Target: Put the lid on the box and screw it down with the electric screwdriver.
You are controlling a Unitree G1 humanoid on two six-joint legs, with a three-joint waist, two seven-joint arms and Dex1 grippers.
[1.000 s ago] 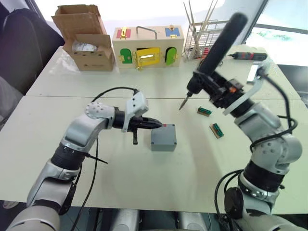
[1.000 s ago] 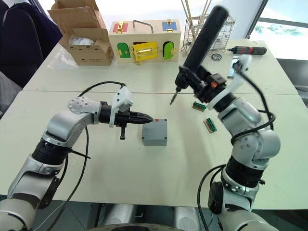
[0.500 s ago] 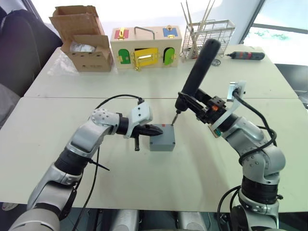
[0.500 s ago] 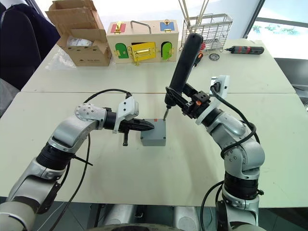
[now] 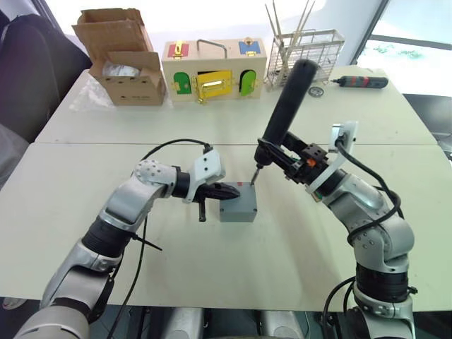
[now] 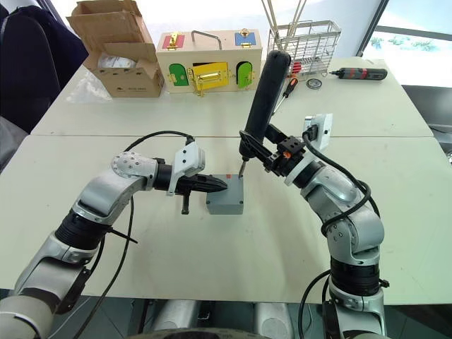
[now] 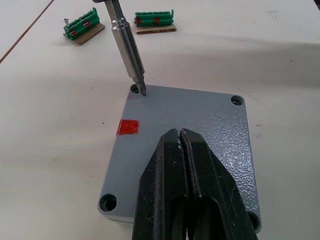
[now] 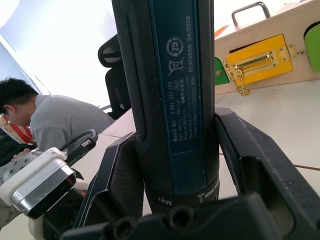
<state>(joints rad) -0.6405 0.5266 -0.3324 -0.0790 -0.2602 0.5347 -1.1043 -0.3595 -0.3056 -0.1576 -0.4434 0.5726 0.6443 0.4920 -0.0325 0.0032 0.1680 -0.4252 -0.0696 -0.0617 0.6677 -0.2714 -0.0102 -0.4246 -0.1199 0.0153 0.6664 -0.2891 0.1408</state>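
1. Left wrist view: we see our left gripper (image 7: 180, 137), fingers pressed together and holding nothing, resting on the lid (image 7: 200, 125), which sits on the box (image 5: 238, 203).
2. Our right gripper (image 8: 172, 165) clamps the electric screwdriver (image 6: 261, 99); its bit (image 7: 127, 47) is just beside a corner screw hole (image 7: 136, 89).

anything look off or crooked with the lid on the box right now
Nothing stands out. The lid sits square on the box, the left gripper pressing it, the electric screwdriver bit just beside a corner hole.
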